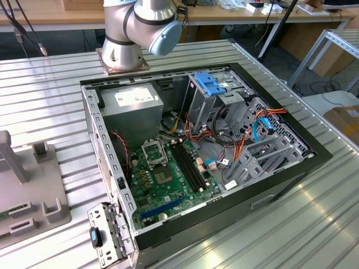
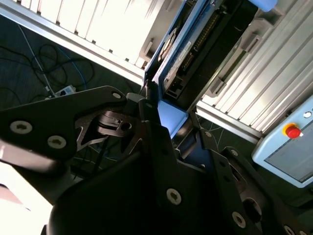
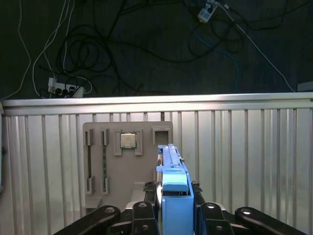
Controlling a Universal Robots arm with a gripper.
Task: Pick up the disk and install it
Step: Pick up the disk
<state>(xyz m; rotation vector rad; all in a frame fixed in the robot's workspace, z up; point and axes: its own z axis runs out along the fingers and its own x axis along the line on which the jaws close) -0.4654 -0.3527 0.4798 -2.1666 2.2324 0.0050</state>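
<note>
Clamping from both sides, the black metal fingers (image 3: 150,192) grip the flat silver-grey metal disk in its bright blue plastic carrier frame (image 3: 173,188). It stands edge-on between them and juts out past their tips. In the second wrist view the disk (image 2: 195,44) shows a dark face with a row of connector pins, reaching away from the fingers (image 2: 154,132).

Beyond the fingers in the first wrist view lies the ribbed silver metal table (image 3: 244,147). On it sits a grey fixture plate (image 3: 112,181) carrying a small square chip (image 3: 128,141). The exterior view shows the open black computer case (image 1: 196,227) with its green circuit board (image 1: 168,174) on that table; how far it is from the fingers cannot be told.

The disk looks picked up but not installed, so this appears to be the carrying stage. Doing it well likely calls for a firm, centred hold on the frame, so the disk neither tilts nor slips. Its long edges should also stay square to the case.
</note>
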